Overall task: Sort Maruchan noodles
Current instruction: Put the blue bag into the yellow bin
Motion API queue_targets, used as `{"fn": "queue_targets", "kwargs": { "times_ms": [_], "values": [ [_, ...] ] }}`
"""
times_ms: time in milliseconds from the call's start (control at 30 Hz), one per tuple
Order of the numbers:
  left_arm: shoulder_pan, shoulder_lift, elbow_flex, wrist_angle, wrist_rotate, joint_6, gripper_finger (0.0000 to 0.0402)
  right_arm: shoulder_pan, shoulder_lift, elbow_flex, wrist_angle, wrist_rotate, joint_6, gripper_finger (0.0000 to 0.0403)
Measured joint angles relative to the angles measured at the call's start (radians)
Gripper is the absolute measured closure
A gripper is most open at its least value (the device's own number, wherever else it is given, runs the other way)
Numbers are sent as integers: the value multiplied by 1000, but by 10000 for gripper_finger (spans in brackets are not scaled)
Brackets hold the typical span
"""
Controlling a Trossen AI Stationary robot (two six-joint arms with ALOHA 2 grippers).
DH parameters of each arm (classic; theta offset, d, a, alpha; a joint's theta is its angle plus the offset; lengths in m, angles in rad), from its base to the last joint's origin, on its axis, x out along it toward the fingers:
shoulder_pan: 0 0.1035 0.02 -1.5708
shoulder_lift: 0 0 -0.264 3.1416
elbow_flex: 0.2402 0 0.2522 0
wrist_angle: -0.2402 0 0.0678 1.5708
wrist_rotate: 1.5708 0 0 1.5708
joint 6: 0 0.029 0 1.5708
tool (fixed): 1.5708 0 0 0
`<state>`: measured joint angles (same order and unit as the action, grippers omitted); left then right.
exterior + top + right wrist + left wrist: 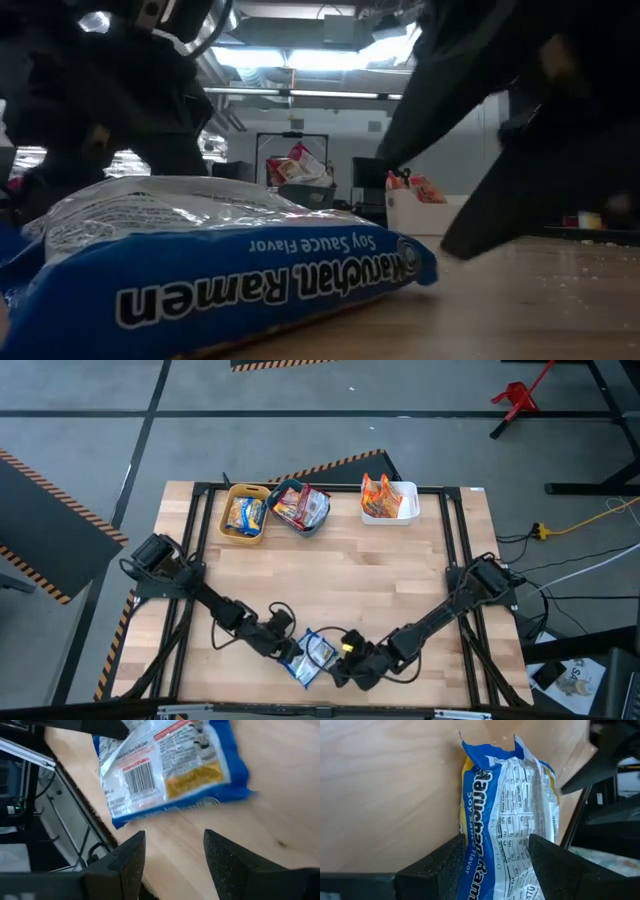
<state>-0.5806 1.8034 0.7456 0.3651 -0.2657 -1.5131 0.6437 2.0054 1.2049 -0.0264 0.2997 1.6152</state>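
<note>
The wooden worktop (340, 580) carried three bins along its far edge: yellow bin (243, 515), teal bin (298, 508) and white bin (390, 500), each holding packets. Near the front edge, the left gripper (496, 855) straddled the blue-white noodle packet (312, 656). The right gripper (174, 851) stood open just beside it.

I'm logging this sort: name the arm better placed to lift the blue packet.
Left. The left gripper already has its fingers on either side of the blue packet, while the right gripper is open beside it.
</note>
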Motion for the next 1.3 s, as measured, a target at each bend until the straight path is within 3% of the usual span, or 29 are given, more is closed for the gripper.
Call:
{"fn": "queue_targets", "kwargs": {
  "times_ms": [200,467,767,933,1133,1300],
  "values": [
    [33,-1,1,43,70,35,189,-31,68,0,48,-9,-49,214],
    [68,-2,0,60,152,105,188,-107,72,2,60,-72,-206,214],
    [71,-2,0,74,195,94,192,-124,73,2,58,-86,-263,214],
    [67,-2,0,93,256,63,224,-125,69,1,54,-91,-270,214],
    [64,-4,3,108,259,52,282,-127,34,-2,-4,-92,-288,214],
    [64,-4,3,133,284,33,306,-126,-25,-2,-85,-108,-292,214]
  ]
}}
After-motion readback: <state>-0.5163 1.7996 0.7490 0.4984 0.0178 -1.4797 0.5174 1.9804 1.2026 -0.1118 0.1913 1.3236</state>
